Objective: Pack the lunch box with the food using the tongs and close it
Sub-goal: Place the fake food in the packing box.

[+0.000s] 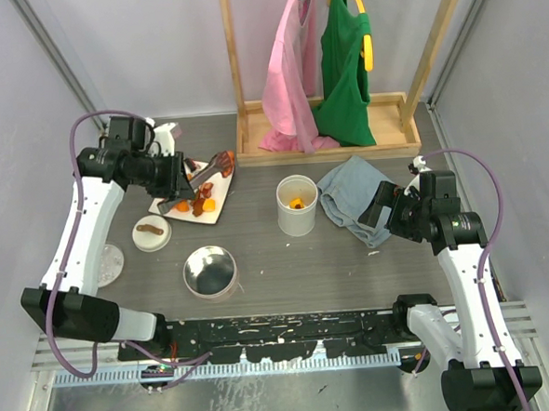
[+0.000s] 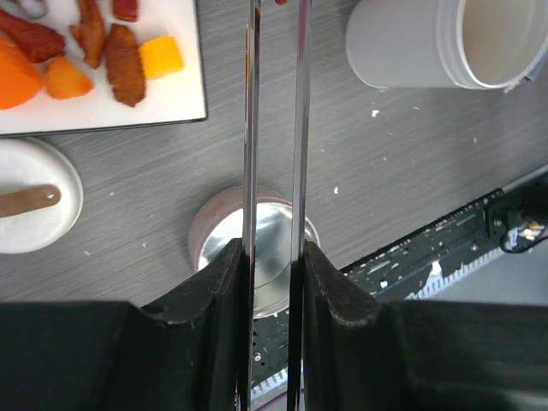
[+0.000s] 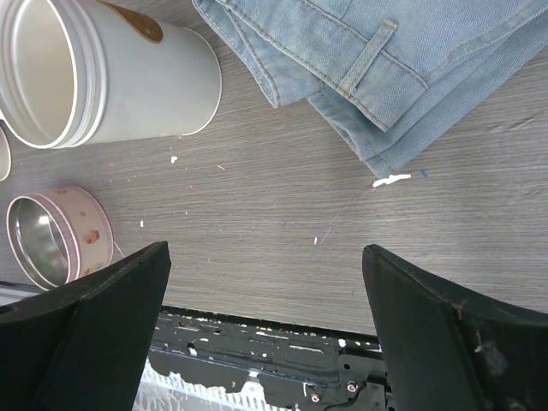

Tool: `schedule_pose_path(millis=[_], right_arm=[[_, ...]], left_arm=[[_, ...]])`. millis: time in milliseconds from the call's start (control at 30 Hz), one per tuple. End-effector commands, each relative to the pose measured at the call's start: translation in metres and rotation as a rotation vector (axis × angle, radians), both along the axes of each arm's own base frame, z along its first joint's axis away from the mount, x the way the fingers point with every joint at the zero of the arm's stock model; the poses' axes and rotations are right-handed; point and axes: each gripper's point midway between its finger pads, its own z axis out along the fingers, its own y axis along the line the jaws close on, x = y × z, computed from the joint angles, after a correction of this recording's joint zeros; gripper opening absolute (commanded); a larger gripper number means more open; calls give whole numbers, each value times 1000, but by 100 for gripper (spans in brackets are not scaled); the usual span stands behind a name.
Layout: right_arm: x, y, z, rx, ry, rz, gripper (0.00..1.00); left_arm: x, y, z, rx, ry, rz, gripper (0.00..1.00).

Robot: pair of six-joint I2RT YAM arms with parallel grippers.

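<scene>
Left pincer [image 2: 274, 253], narrowly parted, grips the tongs [image 2: 251, 128] by both arms, tips reaching over the plate's [image 2: 163, 98] far edge. Orange, red and brown food [image 2: 124, 64] lies on the plate; the lunch box's white lid with its brown strap rests just beside it. The lunch box [image 1: 295, 221] stands upright and uncovered mid-table [image 1: 278, 261], an orange piece inside. Right pincer [image 3: 265, 257] hangs wide open, empty, near jeans [image 3: 385, 68].
</scene>
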Motion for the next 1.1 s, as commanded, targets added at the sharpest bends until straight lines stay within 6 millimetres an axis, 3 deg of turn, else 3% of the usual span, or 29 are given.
schedule_pose_path(millis=[0,233,533,733,1067], right_arm=[[8,0,11,-7,-57,4,99],[9,0,12,-8,-56,6,99],[9,0,11,-7,-53,5,99],[9,0,11,-8,-50,5,99],[8,-1,10,-10,-46,1,99]], left_arm=[[-14,-27,39,-100,-94,-96,15],[-37,-59,37,-133,-77,-193,15],[-54,-83,50,-182,-94,-258,15],[-68,-97,47,-183,-69,-316,16],[-74,-118,43,-154,-75,-381,17]])
